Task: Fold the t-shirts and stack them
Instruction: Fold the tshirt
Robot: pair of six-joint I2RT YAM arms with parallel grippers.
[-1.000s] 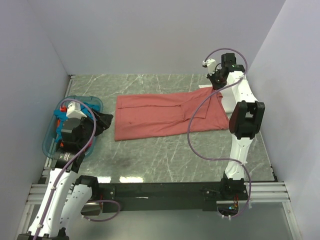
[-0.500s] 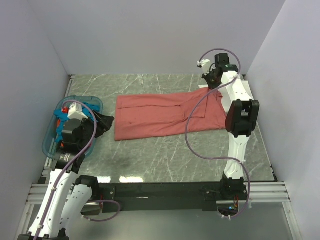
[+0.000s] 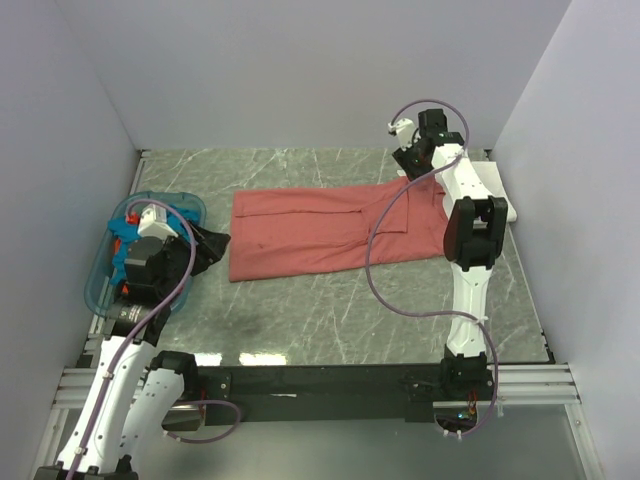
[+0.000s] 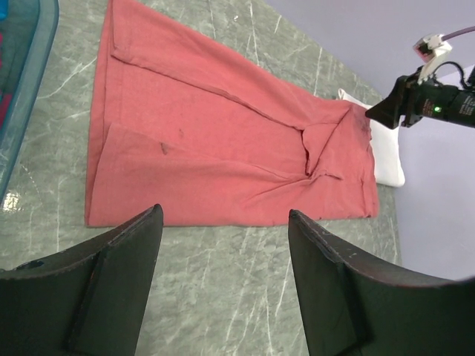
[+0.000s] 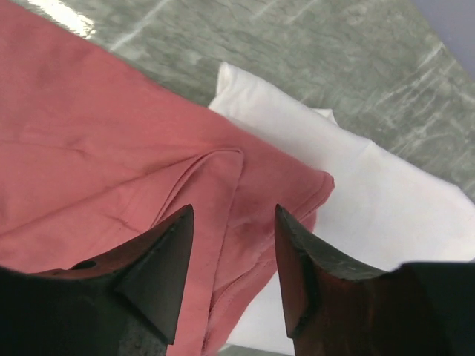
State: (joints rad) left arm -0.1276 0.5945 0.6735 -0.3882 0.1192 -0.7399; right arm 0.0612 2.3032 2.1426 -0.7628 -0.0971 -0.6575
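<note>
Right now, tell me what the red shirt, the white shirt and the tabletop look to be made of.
Red shirt: soft matte cloth, probably cotton; it creases and folds flat.
White shirt: similar matte cloth, with limp edges.
Tabletop: grey-green marble look with white veins and glossy glints; possibly a printed laminate.

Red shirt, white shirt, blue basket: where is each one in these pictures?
Red shirt [image 3: 320, 230]: top view, middle of the cloth.
White shirt [image 5: 386, 208]: right wrist view, bare part beside the red one.
Blue basket [image 4: 30, 104]: left wrist view, its see-through wall.
</note>
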